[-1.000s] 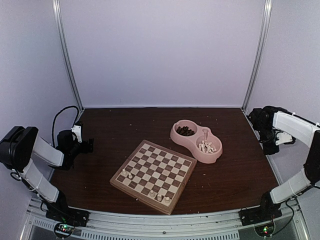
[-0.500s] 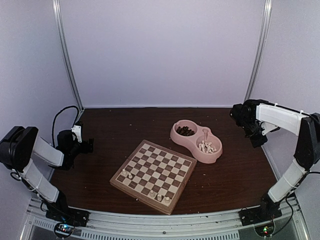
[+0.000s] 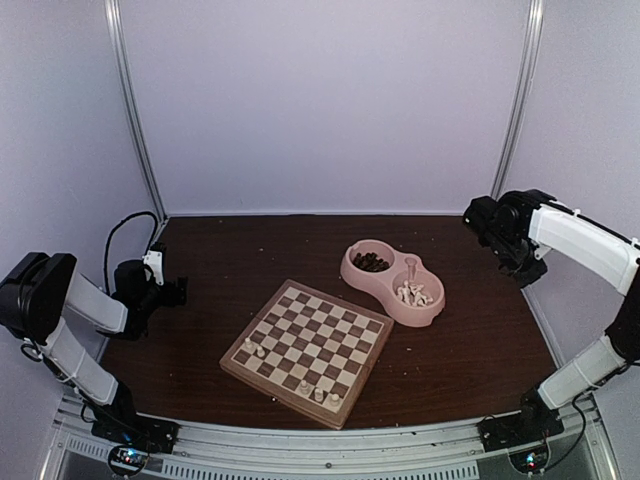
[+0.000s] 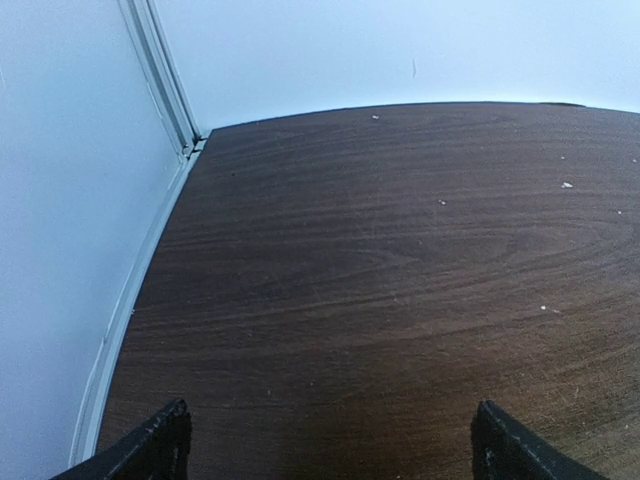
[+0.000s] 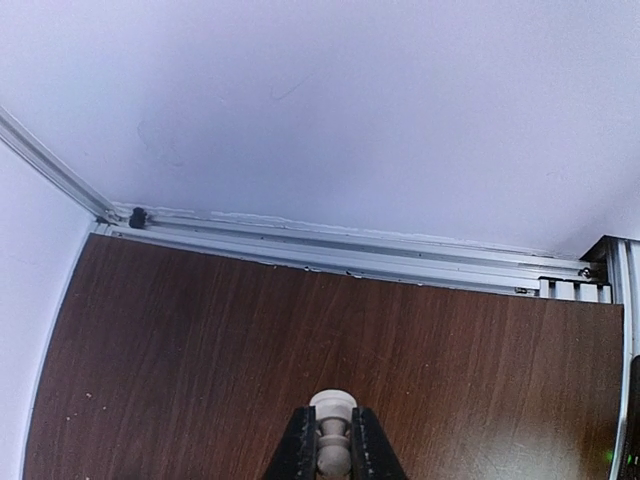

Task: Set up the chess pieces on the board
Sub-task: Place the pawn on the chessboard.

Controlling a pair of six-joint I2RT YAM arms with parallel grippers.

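The right gripper is pinching a cream chess piece between its narrow-set fingers, and the piece's wide base is poking out past the fingertips. In the overhead view this arm is hanging raised at the far right of the table, well apart from the board and close to the side wall. Its wrist camera is looking across the dark tabletop toward the pale right side wall.

The left gripper is hovering with its fingers spread wide over bare wood near the table's left edge, and nothing is sitting between them.

The board is lying turned at an angle in the middle of the table, toward the front. What look to be five cream pieces are standing on it: a pair by its left corner and three in a row along its near rim. Just beyond the board's far right side a pink bowl is sitting, with dark brown pieces filling its far compartment and loose cream pieces lying heaped in the nearer right one
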